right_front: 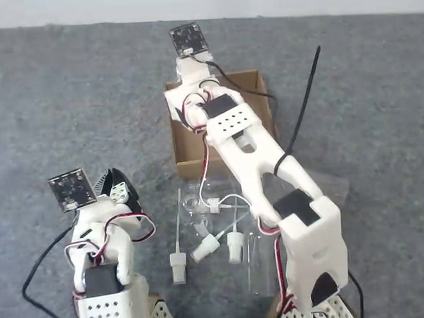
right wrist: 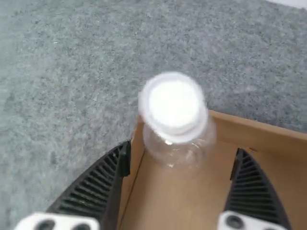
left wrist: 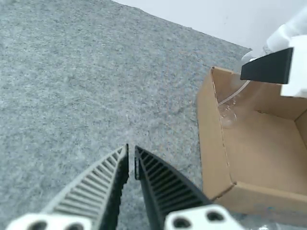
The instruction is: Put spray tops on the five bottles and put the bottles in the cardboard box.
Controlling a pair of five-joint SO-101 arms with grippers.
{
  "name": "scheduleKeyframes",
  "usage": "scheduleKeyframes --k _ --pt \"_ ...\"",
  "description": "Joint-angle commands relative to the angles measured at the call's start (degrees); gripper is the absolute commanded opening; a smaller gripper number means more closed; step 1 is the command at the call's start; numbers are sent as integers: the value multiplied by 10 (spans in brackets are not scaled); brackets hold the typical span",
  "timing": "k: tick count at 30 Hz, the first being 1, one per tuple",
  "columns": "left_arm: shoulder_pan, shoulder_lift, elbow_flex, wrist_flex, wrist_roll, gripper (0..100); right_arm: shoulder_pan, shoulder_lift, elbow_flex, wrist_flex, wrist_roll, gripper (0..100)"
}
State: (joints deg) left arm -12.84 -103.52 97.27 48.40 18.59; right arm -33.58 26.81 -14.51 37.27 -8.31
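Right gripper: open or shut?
Open: the right gripper has its fingers wide apart, clear of the bottle between them.

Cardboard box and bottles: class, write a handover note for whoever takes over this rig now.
Left gripper: shut, empty, over the grey mat beside the cardboard box.
Right gripper: open, astride a white-topped bottle at the box's wall.
Done: that bottle seems inside the box.
Left: loose spray tops and clear bottles lie on the mat; top and box them.
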Motion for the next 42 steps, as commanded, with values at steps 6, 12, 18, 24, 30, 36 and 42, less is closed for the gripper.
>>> scheduleKeyframes --k 6,12,18,24,30,36,42 --pt "-4 -8 -7 0 0 12 -9 -124 -39 124 -2 269" --pt "-4 -8 -7 0 0 12 -8 -182 -39 215 -2 268" --pt "-4 -8 -7 0 0 12 -18 -228 -38 302 -3 268" --pt "-4 -8 -7 0 0 12 -29 -264 -38 391 -3 268" --pt "-4 -8 -7 0 0 12 -58 -312 -38 482 -3 267" --pt "-4 -8 -7 0 0 12 -90 -366 -38 549 -2 267" --pt "-4 -8 -7 0 0 12 -125 -389 -38 612 56 267"
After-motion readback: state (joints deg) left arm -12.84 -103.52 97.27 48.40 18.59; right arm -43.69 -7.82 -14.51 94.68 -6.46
